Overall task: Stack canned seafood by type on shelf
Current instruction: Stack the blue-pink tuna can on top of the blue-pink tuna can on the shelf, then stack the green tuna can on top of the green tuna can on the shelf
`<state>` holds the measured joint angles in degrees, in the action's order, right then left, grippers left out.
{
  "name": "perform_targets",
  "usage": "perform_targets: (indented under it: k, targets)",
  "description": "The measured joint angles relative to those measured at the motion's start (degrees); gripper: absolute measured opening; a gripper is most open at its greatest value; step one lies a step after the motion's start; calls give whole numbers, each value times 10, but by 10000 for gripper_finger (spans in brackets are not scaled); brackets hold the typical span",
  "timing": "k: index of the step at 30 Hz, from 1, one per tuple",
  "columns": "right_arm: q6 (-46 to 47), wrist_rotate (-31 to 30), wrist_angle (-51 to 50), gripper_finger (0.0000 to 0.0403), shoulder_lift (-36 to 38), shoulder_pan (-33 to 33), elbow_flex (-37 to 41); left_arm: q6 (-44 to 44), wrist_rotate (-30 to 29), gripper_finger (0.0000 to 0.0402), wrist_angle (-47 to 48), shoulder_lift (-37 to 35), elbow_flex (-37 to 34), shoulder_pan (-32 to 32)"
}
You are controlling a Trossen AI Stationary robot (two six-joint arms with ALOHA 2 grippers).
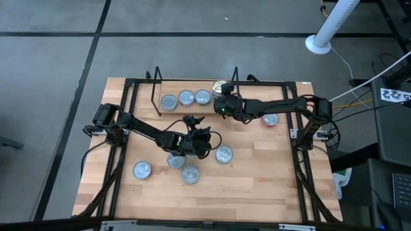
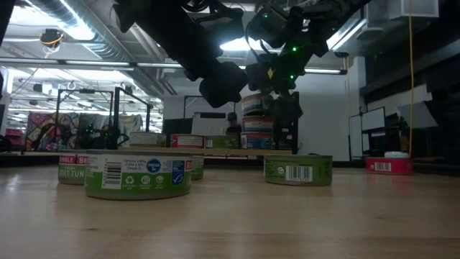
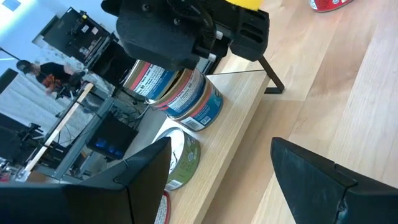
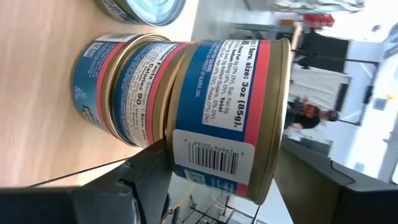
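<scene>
A blue-and-red tin is being gripped by the right gripper at the right end of the shelf, where it is being held on top of a stack of two like-labelled tins. In the right wrist view the held tin is seen clamped between the two dark fingers, with its barcode facing the camera and its rim sitting against the tin below. In the low view the stack is being shown standing taller than the other shelf tins, with the right gripper directly at it.

Three silver-lidded tins are being shown in a row on the shelf's wooden base, left of the stack. A green-labelled tin is being seen lying beside the stack in the left wrist view.

The left gripper is being held open over the middle of the wooden surface, with nothing between its spread fingers. Five loose tins are lying around it: one to the left, one nearest the front edge, two partly under the arm, and one to its right. A red tin is lying apart, near the right arm, on the surface.

A person is being glimpsed in the room beyond.
</scene>
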<state>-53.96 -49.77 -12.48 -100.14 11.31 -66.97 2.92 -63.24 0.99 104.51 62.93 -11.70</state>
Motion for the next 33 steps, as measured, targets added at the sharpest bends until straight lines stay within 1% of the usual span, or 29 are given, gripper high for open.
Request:
perform_targets:
  k: [2,6,8,10,14,22,33]
  targets:
    - [15,19,-39,260,0,0,-20,0,0,272,0,0,0,0]
    - [70,77,-103,260,-1,5,-66,0,0,272,-2,0,0,0]
    - [82,108,-128,260,-1,8,-84,0,0,272,-2,0,0,0]
    - [86,126,-142,260,-1,15,-93,-2,0,272,-2,0,0,0]
    - [87,128,-148,260,-1,23,-95,-8,0,272,-2,0,0,0]
    - [87,170,-163,260,-1,38,-96,-9,0,272,-2,0,0,0]
    - [87,170,-171,260,-1,37,-96,-15,0,272,-3,0,0,-2]
